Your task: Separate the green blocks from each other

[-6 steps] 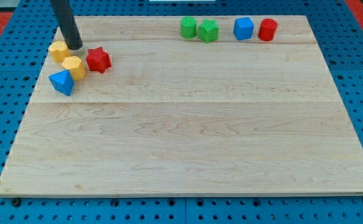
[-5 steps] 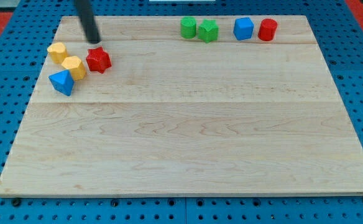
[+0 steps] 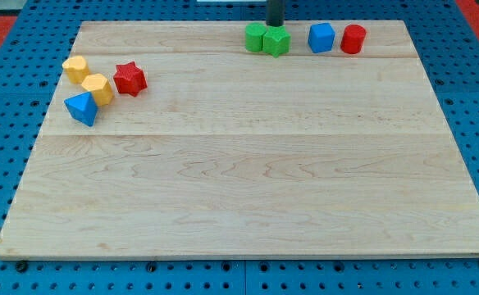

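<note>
Two touching green blocks [image 3: 266, 38]

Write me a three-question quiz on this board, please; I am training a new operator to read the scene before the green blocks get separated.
1. True or false: the two green blocks touch each other.
2. Which block lies nearest my tip? A) red star-shaped block B) right-hand green block C) blue block by the yellow ones
3. Fill in: the red cylinder-like block sits at the view's ____ end of the top row, beside the blue block.

Key: 1 true; 2 B; 3 right.
</note>
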You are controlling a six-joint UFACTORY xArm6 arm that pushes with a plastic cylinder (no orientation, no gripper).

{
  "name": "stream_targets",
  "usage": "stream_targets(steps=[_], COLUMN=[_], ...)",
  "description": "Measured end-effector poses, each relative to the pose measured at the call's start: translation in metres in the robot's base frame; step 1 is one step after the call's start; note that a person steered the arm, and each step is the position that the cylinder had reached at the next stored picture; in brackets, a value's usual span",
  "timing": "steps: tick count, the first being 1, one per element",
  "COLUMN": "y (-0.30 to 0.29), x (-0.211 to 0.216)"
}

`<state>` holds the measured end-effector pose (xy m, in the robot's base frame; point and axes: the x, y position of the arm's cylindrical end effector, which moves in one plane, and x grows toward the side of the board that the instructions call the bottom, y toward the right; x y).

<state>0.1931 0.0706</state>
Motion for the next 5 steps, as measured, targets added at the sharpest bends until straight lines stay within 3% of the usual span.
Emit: stream_targets(steps=[3, 5], y=[-0.051, -0.034], x=[0.074, 0.024])
